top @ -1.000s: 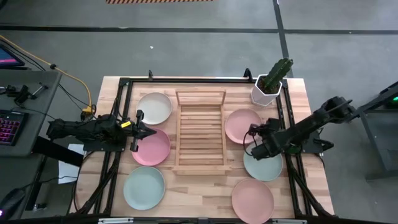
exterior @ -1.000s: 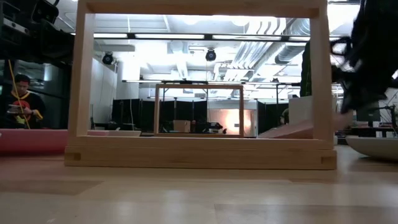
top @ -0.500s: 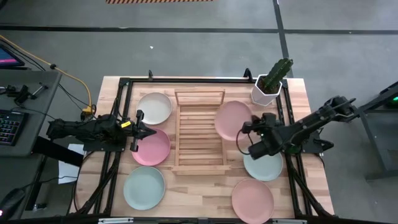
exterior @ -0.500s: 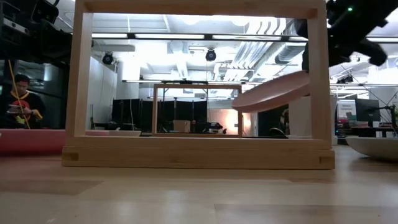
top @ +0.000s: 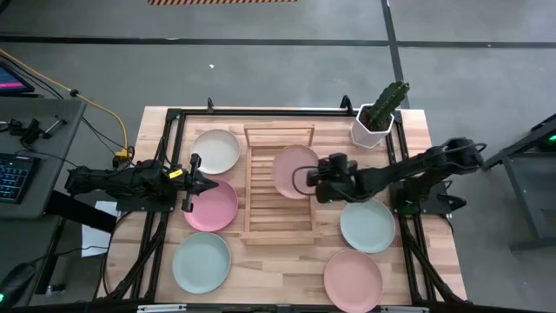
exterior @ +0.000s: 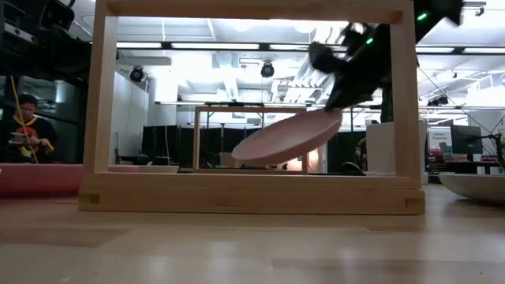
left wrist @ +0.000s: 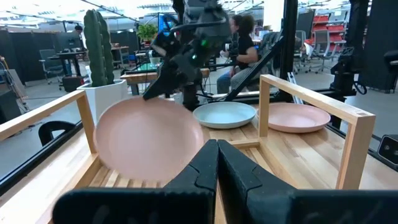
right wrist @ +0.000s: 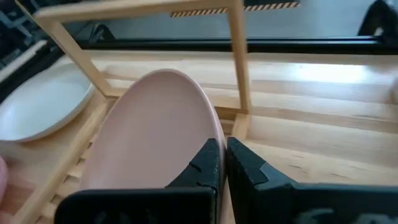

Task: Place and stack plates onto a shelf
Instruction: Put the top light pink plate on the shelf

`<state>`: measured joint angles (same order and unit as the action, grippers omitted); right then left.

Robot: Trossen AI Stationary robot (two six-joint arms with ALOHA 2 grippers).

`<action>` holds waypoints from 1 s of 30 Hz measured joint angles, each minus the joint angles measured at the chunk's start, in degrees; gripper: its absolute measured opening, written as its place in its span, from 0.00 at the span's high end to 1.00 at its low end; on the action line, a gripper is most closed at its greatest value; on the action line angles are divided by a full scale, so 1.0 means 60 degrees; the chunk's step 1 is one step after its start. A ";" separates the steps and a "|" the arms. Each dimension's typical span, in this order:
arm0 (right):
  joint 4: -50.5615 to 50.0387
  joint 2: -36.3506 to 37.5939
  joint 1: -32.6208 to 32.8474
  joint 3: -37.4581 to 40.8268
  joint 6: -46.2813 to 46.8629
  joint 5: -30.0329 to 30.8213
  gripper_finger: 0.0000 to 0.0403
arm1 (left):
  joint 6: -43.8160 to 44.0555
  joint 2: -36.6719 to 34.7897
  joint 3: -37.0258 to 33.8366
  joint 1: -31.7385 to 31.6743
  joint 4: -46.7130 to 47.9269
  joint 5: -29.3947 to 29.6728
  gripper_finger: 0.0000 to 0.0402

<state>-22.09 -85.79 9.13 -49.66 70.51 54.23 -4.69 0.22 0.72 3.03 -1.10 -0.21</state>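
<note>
My right hand [top: 320,180] pinches the rim of a pink plate [top: 293,170], tilted over the far half of the shelf [top: 279,221] and, I think, not yet resting on its slats. Five plates wait on the counter [top: 278,269]; my left hand [top: 211,184], fingers pressed together, sits beside another pink plate [top: 217,207].

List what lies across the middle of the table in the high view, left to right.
Left tool → pink plate on the table → shelf → held pink plate → right tool → mint green plate.
</note>
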 joint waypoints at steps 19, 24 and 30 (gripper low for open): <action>0.3959 -0.2076 -0.1857 0.0006 -0.2742 -0.2539 1.00 | 0.0000 -0.0001 0.0001 -0.0001 -0.0003 0.0000 1.00; 0.3967 -0.2329 -0.2033 0.0006 -0.2549 -0.2390 1.00 | 0.0000 -0.0001 0.0000 0.0001 0.0000 0.0000 1.00; 0.4455 -0.2629 -0.2168 0.0006 -0.2696 -0.2381 1.00 | 0.0000 0.0001 -0.0001 -0.0001 0.0000 0.0000 1.00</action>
<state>4.64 -101.57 -3.87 -49.63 54.33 39.95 -4.69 0.23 0.71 3.03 -1.10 -0.21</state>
